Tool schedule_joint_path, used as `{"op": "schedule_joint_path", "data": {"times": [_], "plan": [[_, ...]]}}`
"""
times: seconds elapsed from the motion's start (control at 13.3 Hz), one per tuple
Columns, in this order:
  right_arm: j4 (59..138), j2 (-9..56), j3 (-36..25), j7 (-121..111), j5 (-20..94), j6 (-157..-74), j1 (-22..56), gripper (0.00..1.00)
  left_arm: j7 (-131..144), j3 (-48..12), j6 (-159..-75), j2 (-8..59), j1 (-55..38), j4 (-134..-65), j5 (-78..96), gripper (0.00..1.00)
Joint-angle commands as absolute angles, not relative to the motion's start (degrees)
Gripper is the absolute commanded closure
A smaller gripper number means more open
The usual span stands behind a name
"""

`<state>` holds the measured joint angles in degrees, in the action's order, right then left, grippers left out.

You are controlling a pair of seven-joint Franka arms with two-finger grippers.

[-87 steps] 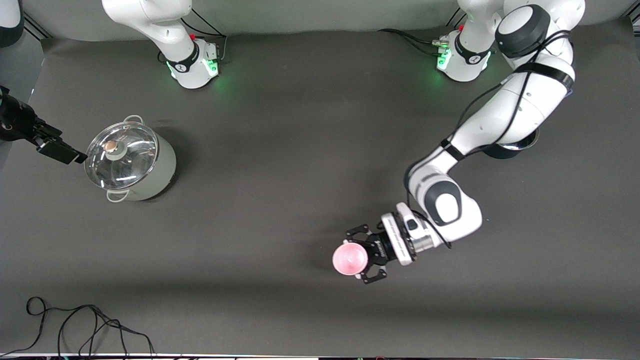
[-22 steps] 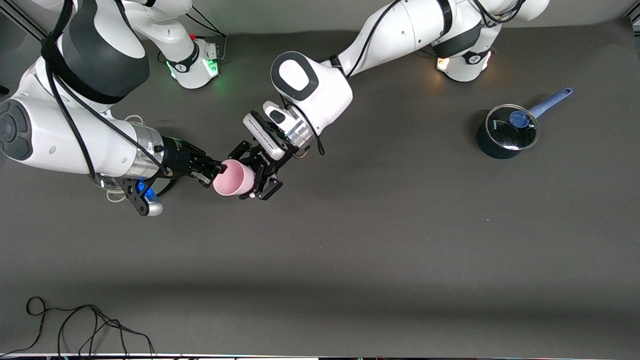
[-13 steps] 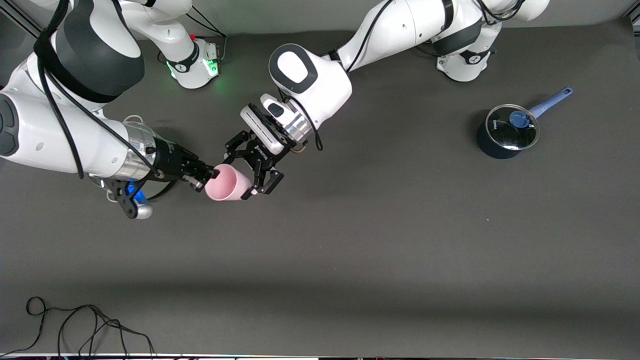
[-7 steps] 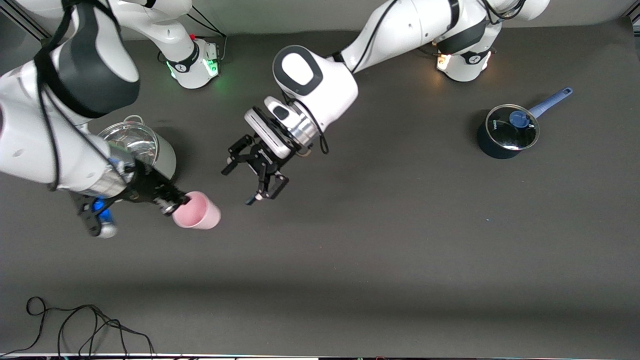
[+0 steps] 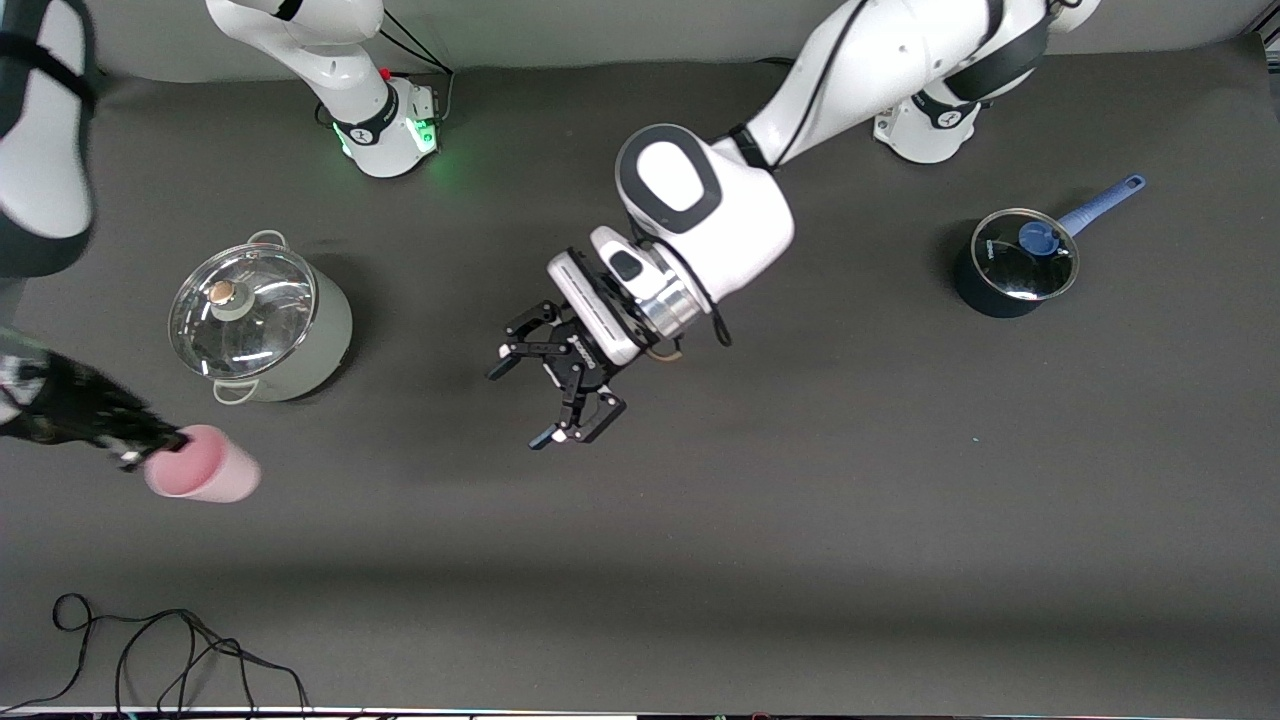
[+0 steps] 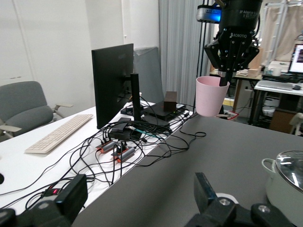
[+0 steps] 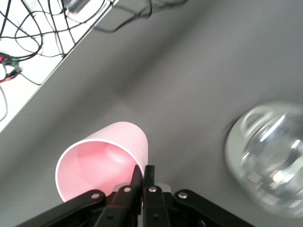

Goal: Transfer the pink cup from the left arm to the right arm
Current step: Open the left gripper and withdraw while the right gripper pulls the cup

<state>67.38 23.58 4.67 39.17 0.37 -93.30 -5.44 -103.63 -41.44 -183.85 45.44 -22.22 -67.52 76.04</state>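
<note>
Dark tabletop [image 5: 800, 500], two lidded pots apart.
Right gripper [image 7: 142, 182] jaws clamp pink cup [image 5: 205, 476] rim; left gripper [image 5: 555, 385] jaws apart, empty.

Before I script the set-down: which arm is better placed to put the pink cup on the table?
Right. The right gripper pinches the pink cup's rim near the steel pot; the left gripper hangs open, empty, mid-table.

White walls, a grey chair [image 6: 26, 106], a cable-strewn white desk [image 6: 57, 151].
</note>
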Motion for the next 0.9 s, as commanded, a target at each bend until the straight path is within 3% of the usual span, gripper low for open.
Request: {"op": "schedule_joint_path", "data": {"times": [0.0, 0.45, 0.82], "plan": [[66.3, 24.2, 5.1, 20.9, -1.5, -92.2, -8.9, 1.0, -102.0, -41.1, -176.4, 37.9, -16.1, -77.6, 75.8, 0.0], [68.6, 24.2, 5.0, -7.6, -1.6, -91.6, -14.7, 1.0, -101.8, -40.9, -153.3, 29.1, -1.4, -88.1, 75.8, 0.0], [69.8, 30.9, 5.1, -12.8, -1.8, -96.5, -15.7, 1.0, -92.1, -40.4, -125.0, 26.4, 13.8, -88.7, 61.4, 0.0]]}}
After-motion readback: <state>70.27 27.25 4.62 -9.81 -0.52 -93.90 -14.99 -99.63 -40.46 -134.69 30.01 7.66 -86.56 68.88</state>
